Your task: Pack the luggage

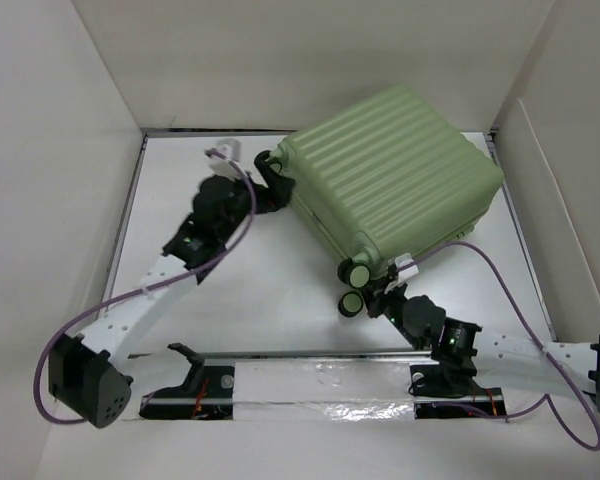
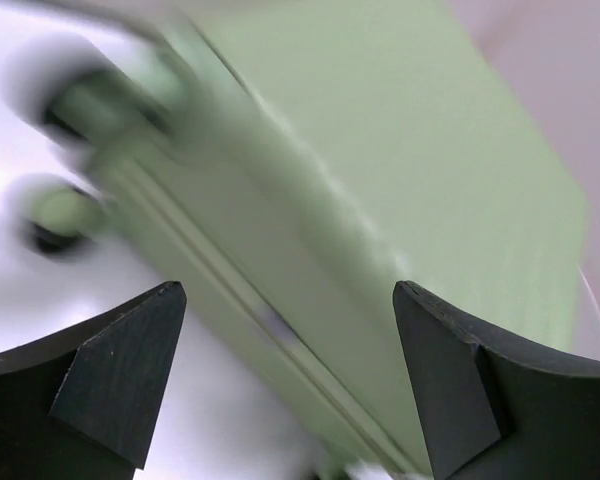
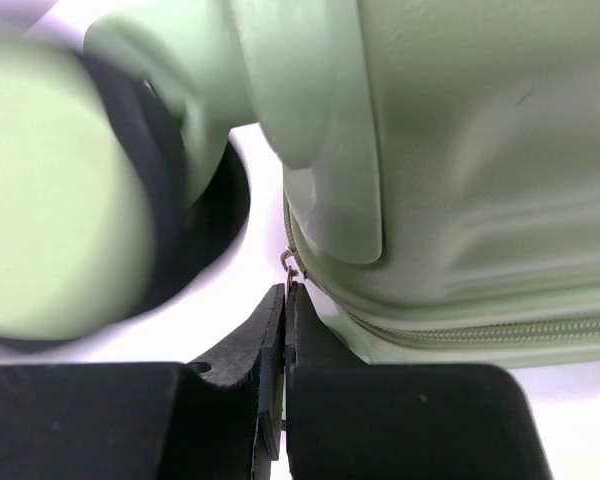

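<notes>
The luggage [image 1: 395, 170] lies closed, ribbed shell up, at the far right of the bench [image 1: 270, 290], with the left end effector [image 2: 290, 295] spread wide facing its side seam, contact not determinable, and the right end effector [image 3: 285, 295] pinched together on the zipper pull [image 3: 292, 268] beside the near wheels [image 1: 355, 287].

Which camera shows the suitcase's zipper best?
The right wrist view: the zipper runs close and sharp along the luggage, and the right hand pinches its pull. The left wrist view shows only a blurry seam; the top view is too far away to show it.
</notes>
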You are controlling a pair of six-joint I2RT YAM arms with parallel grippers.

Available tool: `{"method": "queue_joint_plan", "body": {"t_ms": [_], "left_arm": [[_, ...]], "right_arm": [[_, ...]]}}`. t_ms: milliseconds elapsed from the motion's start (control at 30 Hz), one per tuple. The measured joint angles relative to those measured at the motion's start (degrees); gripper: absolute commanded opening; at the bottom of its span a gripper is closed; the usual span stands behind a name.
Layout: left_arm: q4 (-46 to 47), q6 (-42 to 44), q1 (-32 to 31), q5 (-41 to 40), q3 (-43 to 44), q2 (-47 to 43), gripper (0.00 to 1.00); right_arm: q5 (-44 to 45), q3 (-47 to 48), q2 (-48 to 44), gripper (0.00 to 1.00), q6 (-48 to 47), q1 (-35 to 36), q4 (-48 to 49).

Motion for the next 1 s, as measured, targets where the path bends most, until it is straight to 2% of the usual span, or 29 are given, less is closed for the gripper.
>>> {"method": "queue_joint_plan", "body": {"t_ms": [67,167,267,333,567,1000], "left_arm": [[-3.6,3.5,8.1,2.2,4.5,-1.2,0.83],[-6.4,11.4,18.5,8.2,12.1,1.7,0.89],[-8.1,20.1,23.3,12.9,16.6,7.1,0.92],[-8.7,25.1,24.2,16.1,16.3,10.9,0.97],[-15.1,37.1,24.2,25.8,17.2,22.9,0.99],[-17.2,44.2,20.2,29.0,27.4,29.6,0.97]], "right_arm": [[-1.0,-0.1,-1.8,0.00,0.0,0.2,-1.7],[-2.4,-0.8,-3.6,0.00,0.0,0.4,-2.6],[-3.0,-0.9,-4.6,0.00,-0.2,0.5,-3.5],[-3.5,-0.9,-5.4,0.00,-0.3,0.5,-4.5],[-5.0,-0.9,-10.0,0.00,-0.4,0.6,-9.5],[-5.7,-0.9,-10.8,0.00,-0.5,0.5,-10.7]]}}
